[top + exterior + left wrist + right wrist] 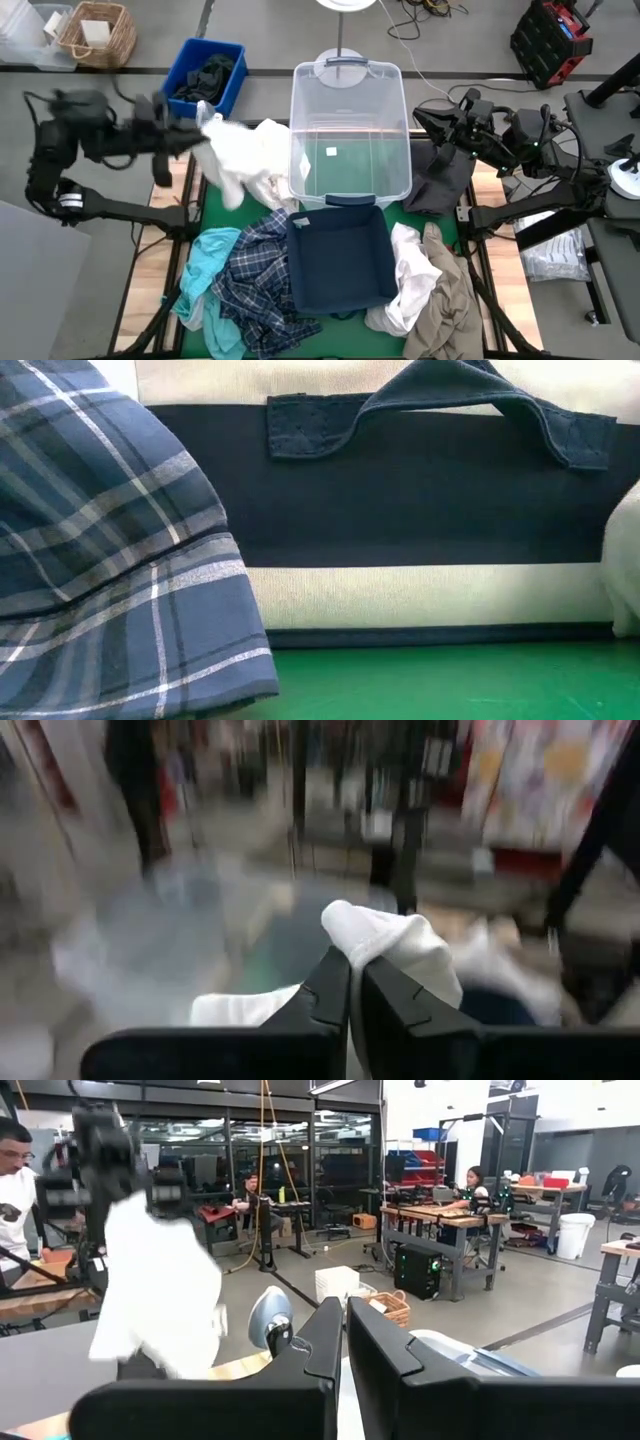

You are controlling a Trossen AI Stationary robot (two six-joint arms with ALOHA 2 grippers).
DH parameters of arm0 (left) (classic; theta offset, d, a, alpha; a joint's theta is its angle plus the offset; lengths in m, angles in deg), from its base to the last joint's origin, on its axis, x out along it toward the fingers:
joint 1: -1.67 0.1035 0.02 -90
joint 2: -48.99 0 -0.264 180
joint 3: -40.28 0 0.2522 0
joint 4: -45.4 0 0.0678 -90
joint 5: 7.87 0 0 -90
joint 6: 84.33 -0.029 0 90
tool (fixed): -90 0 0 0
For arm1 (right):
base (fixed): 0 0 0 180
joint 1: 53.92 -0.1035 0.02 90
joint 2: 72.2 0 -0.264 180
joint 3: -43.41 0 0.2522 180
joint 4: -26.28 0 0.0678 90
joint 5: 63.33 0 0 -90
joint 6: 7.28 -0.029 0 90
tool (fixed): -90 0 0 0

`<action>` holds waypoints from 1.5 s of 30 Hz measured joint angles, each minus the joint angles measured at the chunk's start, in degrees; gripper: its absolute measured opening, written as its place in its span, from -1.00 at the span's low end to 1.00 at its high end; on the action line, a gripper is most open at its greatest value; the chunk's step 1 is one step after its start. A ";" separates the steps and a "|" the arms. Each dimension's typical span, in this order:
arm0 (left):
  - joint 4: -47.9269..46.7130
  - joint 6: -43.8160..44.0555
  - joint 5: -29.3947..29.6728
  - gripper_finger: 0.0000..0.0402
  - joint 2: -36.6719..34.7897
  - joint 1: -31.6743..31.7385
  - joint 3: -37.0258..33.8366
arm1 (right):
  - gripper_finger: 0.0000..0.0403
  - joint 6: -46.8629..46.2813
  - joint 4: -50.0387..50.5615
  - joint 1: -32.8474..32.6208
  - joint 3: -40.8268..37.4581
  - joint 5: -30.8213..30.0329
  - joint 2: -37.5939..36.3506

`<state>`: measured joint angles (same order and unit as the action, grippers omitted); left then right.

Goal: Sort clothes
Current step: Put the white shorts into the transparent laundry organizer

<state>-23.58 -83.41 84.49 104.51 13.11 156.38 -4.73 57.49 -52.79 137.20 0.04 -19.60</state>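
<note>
- The left gripper (190, 140) has a white garment (240, 160) lifted off the pile at about ten o'clock on the table, just left of the clear plastic bin (349, 130); this looks like the carrying step of sorting.
- The next move probably calls for swinging it over a container, the clear bin or the blue bin (207, 78), and letting go.
- Its fingers (330, 990) are pinched nearly together on a white fold.
- The right gripper (432, 125) waits at two o'clock; its fingers look nearly closed, holding nothing.
</note>
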 joint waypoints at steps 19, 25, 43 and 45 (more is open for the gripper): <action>25.00 -8.07 4.54 -1.00 31.26 4.89 19.76 | -0.94 -0.60 0.14 0.00 0.00 -0.02 -0.15; 12.34 0.88 2.48 -0.88 40.01 8.48 31.73 | -0.94 -1.94 1.44 0.00 0.00 -0.02 -0.70; -3.72 4.27 -6.41 -0.09 40.11 10.84 28.24 | -0.94 -4.04 4.92 0.01 0.00 -0.02 -1.15; -3.24 5.19 -8.82 -0.05 40.12 10.83 28.18 | -0.94 -3.99 4.92 0.00 0.00 -0.02 -1.14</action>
<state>-26.82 -78.22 75.67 144.63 23.93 184.56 -8.71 62.41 -52.79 137.20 0.02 -20.74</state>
